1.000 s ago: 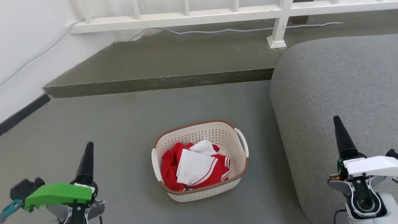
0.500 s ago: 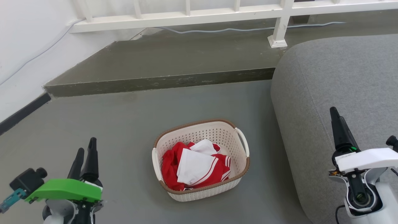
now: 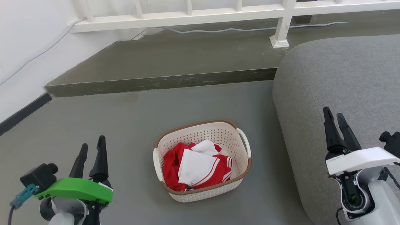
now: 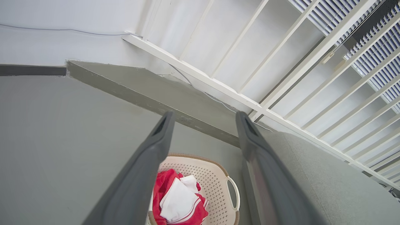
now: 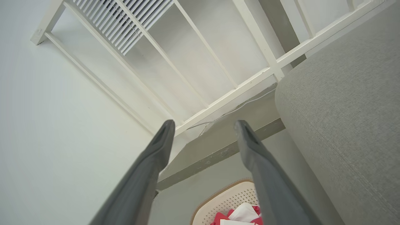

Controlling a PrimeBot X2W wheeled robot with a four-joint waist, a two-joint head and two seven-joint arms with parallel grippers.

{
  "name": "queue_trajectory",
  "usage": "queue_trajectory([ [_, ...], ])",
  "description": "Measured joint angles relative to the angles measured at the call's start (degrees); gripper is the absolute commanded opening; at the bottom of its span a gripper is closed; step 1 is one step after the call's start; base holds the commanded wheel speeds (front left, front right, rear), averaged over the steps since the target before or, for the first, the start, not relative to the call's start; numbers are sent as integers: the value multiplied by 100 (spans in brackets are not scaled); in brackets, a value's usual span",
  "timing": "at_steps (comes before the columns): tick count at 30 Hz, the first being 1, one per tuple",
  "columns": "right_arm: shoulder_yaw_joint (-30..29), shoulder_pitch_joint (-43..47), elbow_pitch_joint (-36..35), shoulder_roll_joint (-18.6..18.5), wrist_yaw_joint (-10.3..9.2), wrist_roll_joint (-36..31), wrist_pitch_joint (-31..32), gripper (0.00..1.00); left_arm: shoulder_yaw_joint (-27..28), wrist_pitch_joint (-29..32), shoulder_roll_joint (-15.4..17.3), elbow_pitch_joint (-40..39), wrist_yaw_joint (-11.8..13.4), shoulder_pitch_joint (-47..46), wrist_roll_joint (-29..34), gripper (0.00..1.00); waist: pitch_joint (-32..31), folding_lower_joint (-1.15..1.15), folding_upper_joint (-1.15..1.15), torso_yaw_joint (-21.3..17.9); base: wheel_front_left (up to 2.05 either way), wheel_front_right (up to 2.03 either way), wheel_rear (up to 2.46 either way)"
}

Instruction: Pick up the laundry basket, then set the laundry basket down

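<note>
the job has hardly begun, as far as i can judge. the laundry basket (image 3: pixel 206 134) sits flat on the grey floor (image 3: pixel 109 125), in front of the robot and roughly between its two arms, near the rounded side of the grey sofa (image 3: pixel 343 72) but apart from it. nothing holds it — the lift is not yet done, and the setting down comes only after that.

the left gripper (image 3: pixel 92 143) hangs low at the robot's left, well apart from the basket, its two dark fingers spread with a clear gap and nothing between them. the right gripper (image 3: pixel 333 112) shows against the sofa's side at the robot's right, fingers parted too and empty; its wrist view gives the same gap, with the white railing (image 5: pixel 218 103) beyond it. neither claw touches the basket or its white side handles (image 3: pixel 245 141).

what's left, i'd say, is everything: bring the claws in to the handles or rim, close on them, raise the basket, then put it down.

the basket is cream perforated plastic with a brown woven-look rim (image 3: pixel 193 124). inside lies a crumpled heap of clothes — a red garment (image 3: pixel 170 168) with white stripes at one edge, and a white piece (image 3: pixel 193 167) laid over it. the heap lies towards the near side, leaving the far wall's holes in plain sight. it sits below the rim, so nothing hangs over the edge.
</note>
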Motion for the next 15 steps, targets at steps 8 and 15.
queue_trajectory([
  [8,105,-1,-71,-20,-35,-617,-151,100,-31,-148,-49,-36,40,-2,483,100,4,0,0,10,0,0,0],
  [15,174,-1,-90,-20,-78,-1110,-255,100,-59,-261,-70,-56,41,-13,956,100,4,0,0,19,0,0,0],
])
